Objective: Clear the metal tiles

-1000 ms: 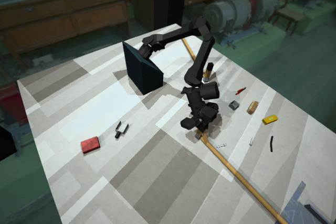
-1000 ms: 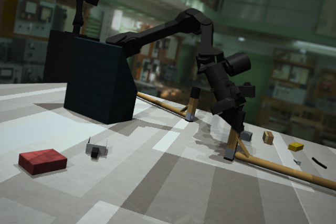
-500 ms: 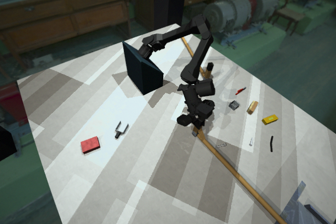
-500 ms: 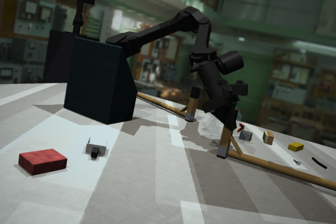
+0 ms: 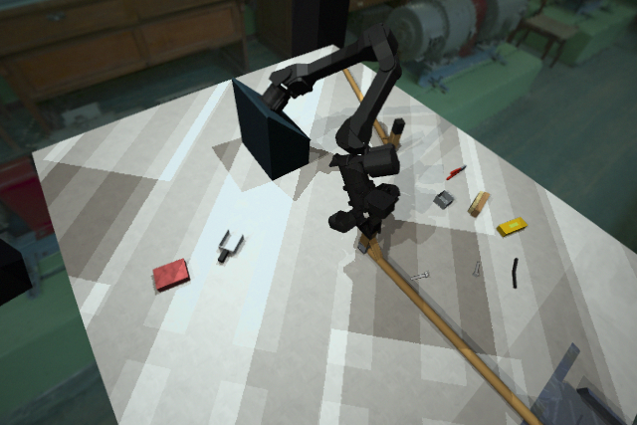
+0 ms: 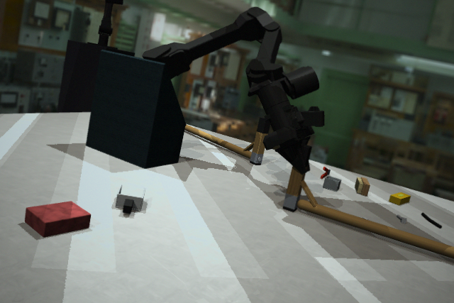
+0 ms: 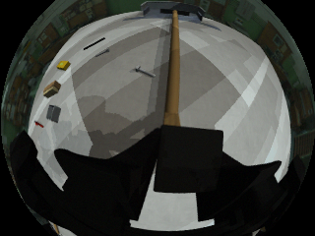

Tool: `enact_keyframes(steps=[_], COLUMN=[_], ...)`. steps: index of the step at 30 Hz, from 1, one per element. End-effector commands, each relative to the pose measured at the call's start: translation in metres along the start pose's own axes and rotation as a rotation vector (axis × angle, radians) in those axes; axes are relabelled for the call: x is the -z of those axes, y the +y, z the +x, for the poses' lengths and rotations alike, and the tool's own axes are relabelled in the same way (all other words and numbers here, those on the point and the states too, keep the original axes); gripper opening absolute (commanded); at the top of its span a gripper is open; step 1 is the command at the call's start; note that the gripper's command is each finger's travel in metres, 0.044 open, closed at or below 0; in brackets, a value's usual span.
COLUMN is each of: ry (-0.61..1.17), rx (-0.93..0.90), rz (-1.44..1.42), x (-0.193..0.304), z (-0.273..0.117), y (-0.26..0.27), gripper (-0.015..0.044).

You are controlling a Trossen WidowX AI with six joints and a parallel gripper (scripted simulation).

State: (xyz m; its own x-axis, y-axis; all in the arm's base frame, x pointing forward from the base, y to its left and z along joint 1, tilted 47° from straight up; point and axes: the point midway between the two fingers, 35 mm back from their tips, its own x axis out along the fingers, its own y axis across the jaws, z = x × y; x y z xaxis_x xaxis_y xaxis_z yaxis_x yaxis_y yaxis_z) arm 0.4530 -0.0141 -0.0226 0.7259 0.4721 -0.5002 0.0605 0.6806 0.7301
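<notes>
My gripper [image 5: 371, 234] [image 6: 301, 169] [image 7: 175, 134] is shut on the upright wooden grip post of a long-poled tool, seemingly the long scraper [image 5: 445, 326] [image 6: 366, 221] [image 7: 173, 74]. The post's grey foot is at or just above the table. The pole slopes low over the table, away from the arm. Its far end meets a blue-grey metal structure [image 5: 557, 395] [image 7: 148, 9], probably the bench plate, cut off in the top view. The blade is hard to make out. No metal tile or catch box can be told apart.
A second poled tool [image 5: 354, 85] [image 6: 259, 142] lies behind the arm. Beside the held pole are bolts, a black rod, a yellow block [image 5: 512, 226] [image 6: 399, 198], a wooden block, a grey block and a red tool. A red block [image 5: 171, 275] [image 6: 57, 218] and a metal fork-like bracket lie opposite.
</notes>
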Motion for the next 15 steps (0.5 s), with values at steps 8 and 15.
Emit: enact_keyframes(steps=[8,15], ry=[0.000,0.000], rx=[-0.002,-0.001], rz=[0.000,0.000], x=[0.015,0.024], z=[-0.014,-0.020], y=[0.001,0.001], gripper=[0.0000,0.0000])
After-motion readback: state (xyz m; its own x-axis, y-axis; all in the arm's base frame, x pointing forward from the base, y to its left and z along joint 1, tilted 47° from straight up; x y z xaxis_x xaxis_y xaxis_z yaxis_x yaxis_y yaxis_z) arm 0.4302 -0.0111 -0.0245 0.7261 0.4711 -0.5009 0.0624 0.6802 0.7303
